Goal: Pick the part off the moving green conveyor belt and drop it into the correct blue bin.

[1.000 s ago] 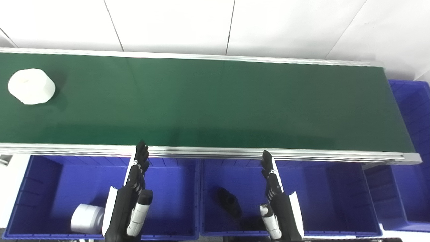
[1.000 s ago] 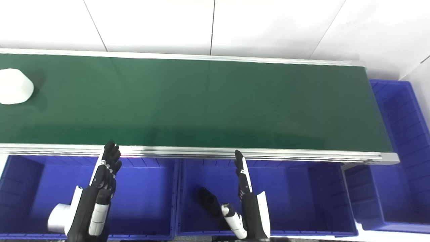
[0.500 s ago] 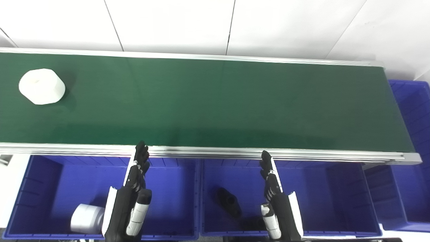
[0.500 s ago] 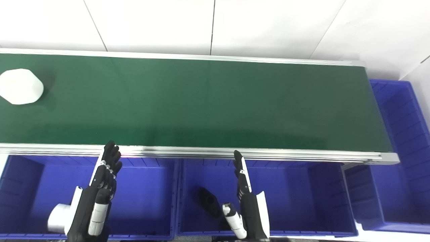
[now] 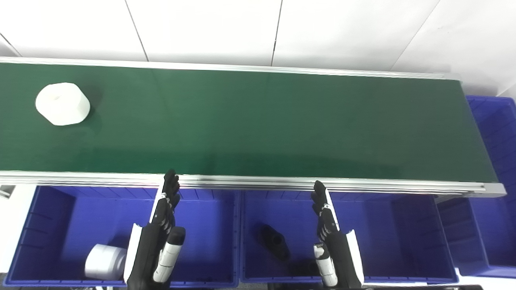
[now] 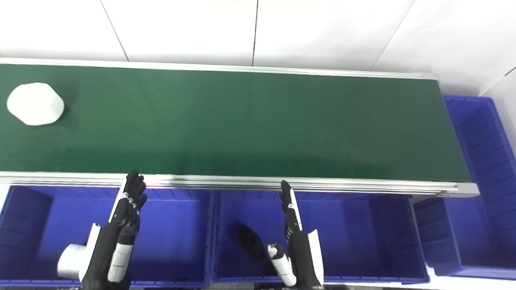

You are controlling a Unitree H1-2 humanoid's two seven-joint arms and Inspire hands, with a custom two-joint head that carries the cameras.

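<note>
Waiting stage: white cylindrical part rides the conveyor belt, far left of it; left robot hand and right robot hand hover spread, empty. Next, left must time its reach.

Bright, even overhead light is washing out the white wall; a soft sheen is showing on the green belt, and straight edges are bowing slightly toward the corners.

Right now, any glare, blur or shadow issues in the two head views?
Left eye view: sharp overall; soft darker band on the green belt near its front edge; white part casts a faint shadow to its right. Right eye view: same lighting, part near the frame edge.
</note>
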